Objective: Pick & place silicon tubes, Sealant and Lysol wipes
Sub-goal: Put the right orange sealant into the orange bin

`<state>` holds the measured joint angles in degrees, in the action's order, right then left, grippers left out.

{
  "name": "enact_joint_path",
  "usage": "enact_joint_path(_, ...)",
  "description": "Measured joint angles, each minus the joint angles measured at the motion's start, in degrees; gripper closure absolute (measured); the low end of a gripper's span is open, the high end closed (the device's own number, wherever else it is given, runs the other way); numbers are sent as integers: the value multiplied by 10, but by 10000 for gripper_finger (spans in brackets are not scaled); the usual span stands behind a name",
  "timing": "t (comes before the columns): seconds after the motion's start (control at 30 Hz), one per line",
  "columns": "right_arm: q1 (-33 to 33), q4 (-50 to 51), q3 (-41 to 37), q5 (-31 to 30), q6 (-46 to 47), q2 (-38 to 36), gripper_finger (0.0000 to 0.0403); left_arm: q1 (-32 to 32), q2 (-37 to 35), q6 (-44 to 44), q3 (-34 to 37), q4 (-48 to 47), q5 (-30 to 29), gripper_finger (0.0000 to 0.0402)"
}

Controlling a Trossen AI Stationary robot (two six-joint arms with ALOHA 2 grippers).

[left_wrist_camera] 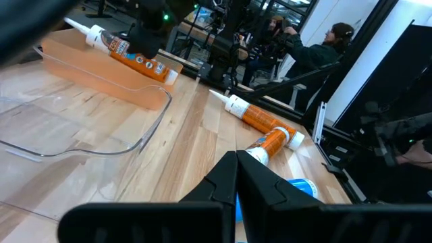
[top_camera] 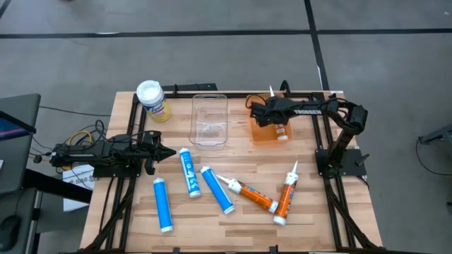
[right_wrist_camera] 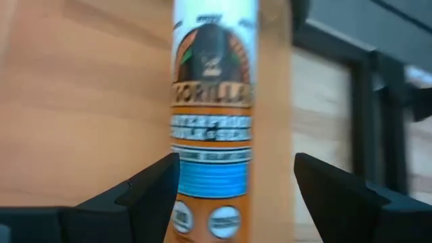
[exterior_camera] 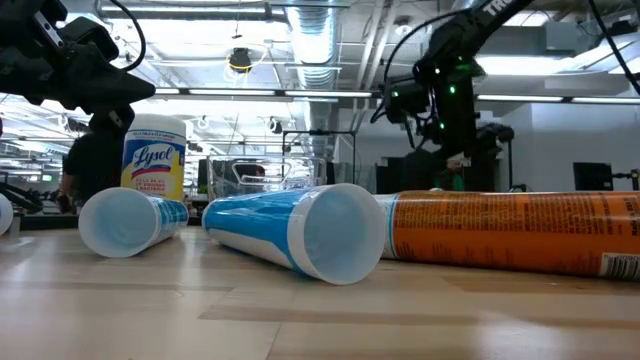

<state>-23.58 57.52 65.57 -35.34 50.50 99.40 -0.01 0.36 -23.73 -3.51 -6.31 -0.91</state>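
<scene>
The right hand [top_camera: 270, 113] hangs over the shallow orange translucent tray [top_camera: 263, 133] at the far right of the worktop, its fingers [right_wrist_camera: 145, 185] spread to either side of an orange-and-white sealant tube [right_wrist_camera: 214, 115] lying in that tray. The left hand [top_camera: 168, 152] rests low at the left edge, fingers pressed together into a point. Near it, three blue-and-white silicone tubes [top_camera: 189, 171] lie on the pale wooden plank worktop [top_camera: 318, 212], and two more orange sealant tubes [top_camera: 284, 197] lie toward the right. A clear plastic tray [top_camera: 210, 120] sits mid-worktop at the back, with the yellow-labelled, white-lidded Lysol wipes canister [top_camera: 152, 101] standing upright at the far left corner. Beyond, grey floor with dark lines; a seated person [left_wrist_camera: 331, 40] shows in the room behind.
</scene>
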Motion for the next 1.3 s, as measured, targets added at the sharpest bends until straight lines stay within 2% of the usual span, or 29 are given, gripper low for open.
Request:
enact_joint_path(0.13,21,88,55,12,1,0,117,0,0,0,0,0,0,402)
enact_joint_path(0.2,41,145,87,51,5,0,117,0,0,0,0,0,0,402)
enact_joint_path(0.33,99,254,140,165,33,0,117,0,0,1,0,0,0,402)
enact_joint_path(0.47,179,325,159,226,117,-4,117,0,0,3,0,0,0,402)
enact_joint_path(0.6,265,316,149,302,226,-30,117,0,0,3,0,0,0,402)
enact_joint_path(0.8,406,311,126,363,474,-64,117,0,0,3,0,0,0,402)
enact_joint_path(1.03,543,265,119,371,750,-55,117,0,0,3,0,0,0,402)
enact_joint_path(1.13,566,252,118,381,804,-39,117,0,0,3,0,0,0,402)
enact_joint_path(1.3,566,237,118,395,808,-12,117,0,0,3,0,2,0,402)
